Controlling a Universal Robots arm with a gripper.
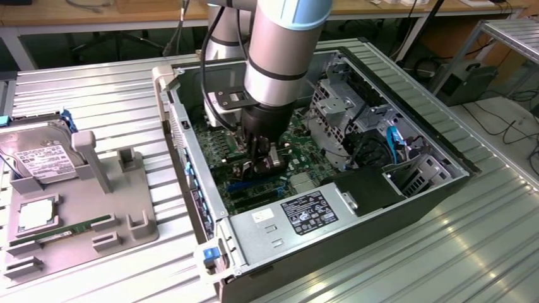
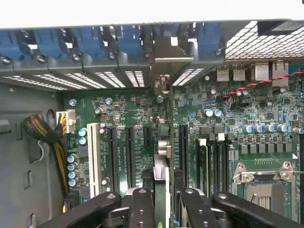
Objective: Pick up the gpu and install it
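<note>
STAGE: install under way | gripper (image 2: pixel 161 199) inside the open PC case (image 1: pixel 438 183), clamped on the gpu (image 2: pixel 161 156), held edge-on over the motherboard (image 2: pixel 118 114) slots | LEFT: card probably not yet seated; contact hidden.

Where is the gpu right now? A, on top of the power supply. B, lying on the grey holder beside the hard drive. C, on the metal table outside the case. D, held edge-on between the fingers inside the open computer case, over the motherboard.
D: the wrist view shows the gpu edge-on between the fingers, above the motherboard slots inside the case.
</note>
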